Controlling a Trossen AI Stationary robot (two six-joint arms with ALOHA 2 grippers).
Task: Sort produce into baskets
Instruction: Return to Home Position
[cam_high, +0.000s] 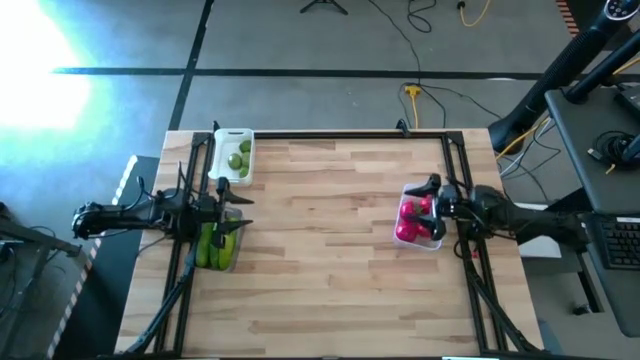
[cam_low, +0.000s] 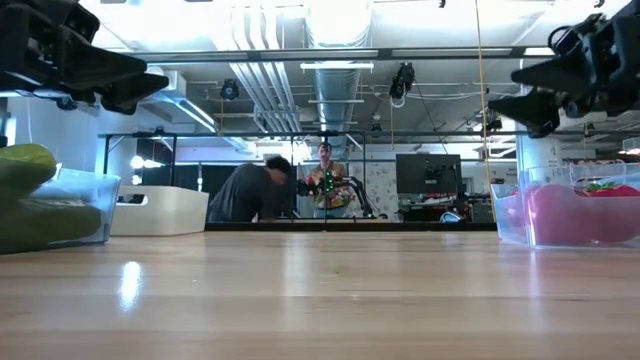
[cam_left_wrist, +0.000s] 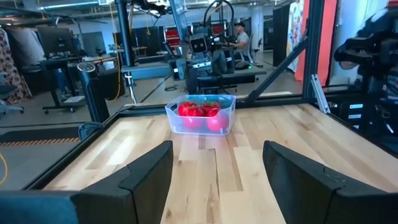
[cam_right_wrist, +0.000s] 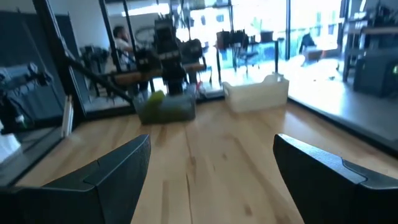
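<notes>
A clear tub (cam_high: 219, 243) at the table's left holds long green cucumbers (cam_low: 25, 200). A white tray (cam_high: 234, 154) at the far left holds green limes (cam_high: 238, 160). A clear tub (cam_high: 419, 218) at the right holds red tomatoes (cam_left_wrist: 200, 112). My left gripper (cam_high: 232, 197) hovers open and empty above the cucumber tub. My right gripper (cam_high: 432, 205) hovers open and empty above the tomato tub.
The bare wooden table top (cam_high: 330, 240) lies between the two tubs. A black metal frame (cam_high: 350, 135) runs along the table's far and side edges. People work at benches in the room beyond the table (cam_low: 270, 190).
</notes>
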